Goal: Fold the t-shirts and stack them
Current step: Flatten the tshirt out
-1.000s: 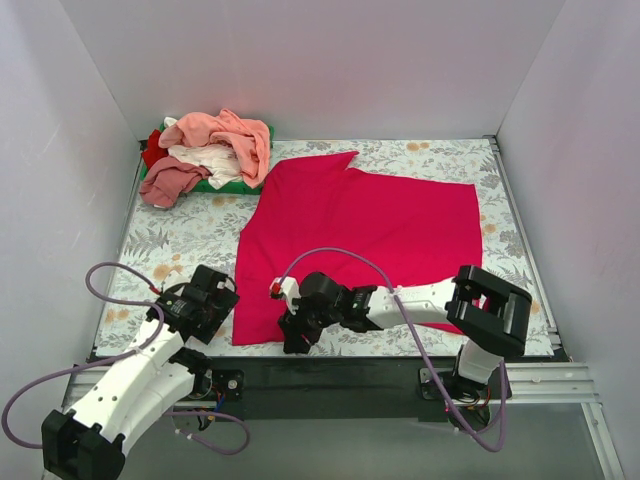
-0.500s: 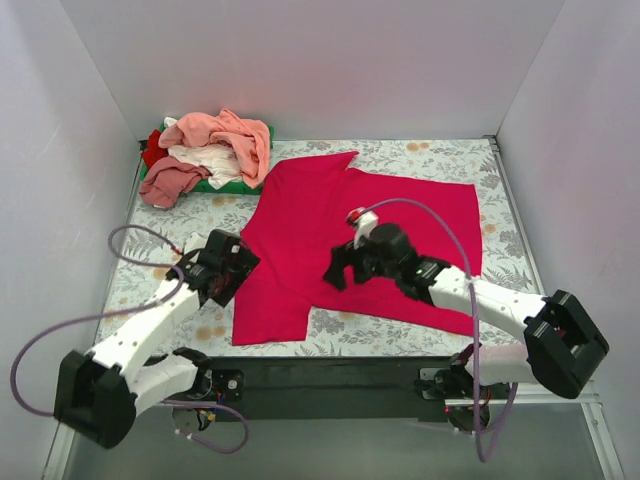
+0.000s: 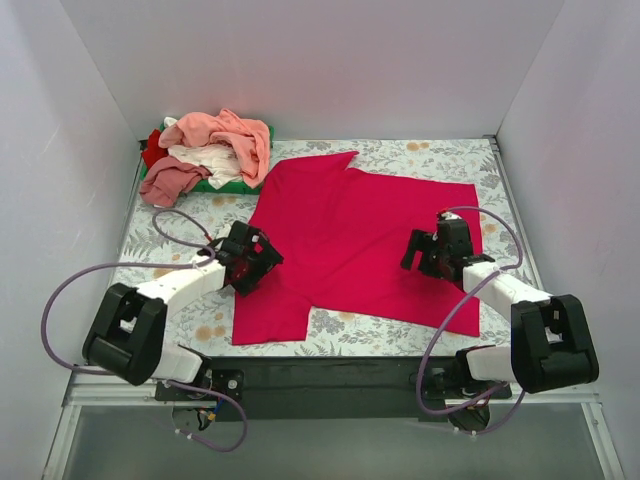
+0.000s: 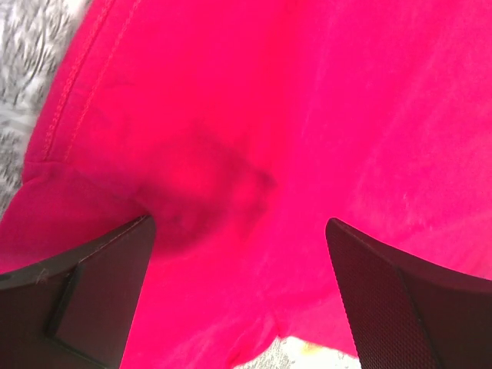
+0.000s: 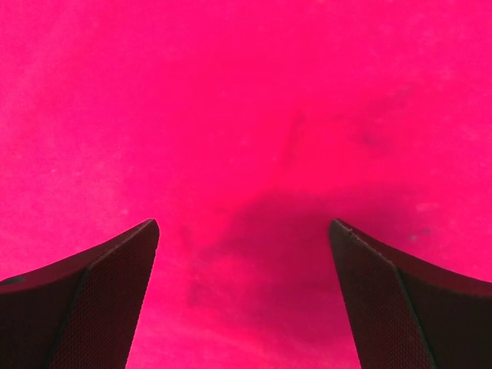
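Observation:
A crimson-magenta t-shirt (image 3: 350, 235) lies spread flat on the flowered table. My left gripper (image 3: 262, 262) is open, low over the shirt's left edge; the left wrist view shows the cloth (image 4: 254, 138) between the spread fingers (image 4: 400, 300) with its hem and a bit of table. My right gripper (image 3: 418, 252) is open, low over the shirt's right part; the right wrist view shows only red cloth (image 5: 246, 115) between the spread fingers (image 5: 84, 300). Other t-shirts, salmon pink (image 3: 230, 135), white (image 3: 205, 158), dusty pink (image 3: 168, 182) and red (image 3: 153, 148), lie heaped at the back left.
The heap rests on a green tray (image 3: 218, 185) in the back left corner. White walls enclose the table on three sides. A metal rail (image 3: 515, 215) runs along the right edge. Purple cables loop from both arms.
Both arms have moved: the left gripper went up onto the shirt's left edge, the right gripper went right to the shirt's right part. The shirt lies unchanged.

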Action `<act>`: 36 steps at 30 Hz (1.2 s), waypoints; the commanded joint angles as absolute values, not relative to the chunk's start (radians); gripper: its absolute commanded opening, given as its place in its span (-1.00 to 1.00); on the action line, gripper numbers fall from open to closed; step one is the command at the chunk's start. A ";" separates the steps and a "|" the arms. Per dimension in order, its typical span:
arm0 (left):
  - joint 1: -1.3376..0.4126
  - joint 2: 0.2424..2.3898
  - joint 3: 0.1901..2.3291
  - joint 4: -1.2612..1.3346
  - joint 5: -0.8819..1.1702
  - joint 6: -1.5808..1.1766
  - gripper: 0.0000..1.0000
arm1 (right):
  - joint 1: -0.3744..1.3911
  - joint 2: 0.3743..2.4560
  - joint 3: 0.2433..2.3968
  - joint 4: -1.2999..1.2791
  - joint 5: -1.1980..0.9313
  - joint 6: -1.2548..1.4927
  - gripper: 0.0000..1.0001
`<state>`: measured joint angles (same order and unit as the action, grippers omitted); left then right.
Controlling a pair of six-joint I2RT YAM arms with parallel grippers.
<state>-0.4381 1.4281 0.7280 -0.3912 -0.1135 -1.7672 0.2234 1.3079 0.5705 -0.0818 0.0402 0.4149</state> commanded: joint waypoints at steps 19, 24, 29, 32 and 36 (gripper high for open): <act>-0.646 1.090 0.685 -0.712 -0.202 -1.853 0.91 | 0.124 1.042 0.540 -0.319 0.204 0.418 0.97; -0.626 1.345 1.001 -0.622 -0.363 -1.640 0.92 | 0.126 1.078 0.704 -0.281 0.054 0.290 0.97; -0.476 1.804 1.453 -0.469 -0.146 -1.445 0.92 | 0.121 1.160 0.816 -0.239 0.049 0.206 0.97; -0.465 2.021 1.820 -0.512 -0.123 -1.283 0.92 | 0.114 1.232 0.891 -0.186 0.089 0.187 0.97; -0.454 2.404 2.241 -0.615 -0.120 -1.091 0.93 | 0.104 1.344 0.977 -0.181 0.069 0.185 0.97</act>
<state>-0.4511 2.2623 2.0403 -0.5304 -0.1467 -1.3037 0.1135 1.3018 0.9134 -0.2268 0.0753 0.2150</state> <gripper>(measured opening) 0.960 0.983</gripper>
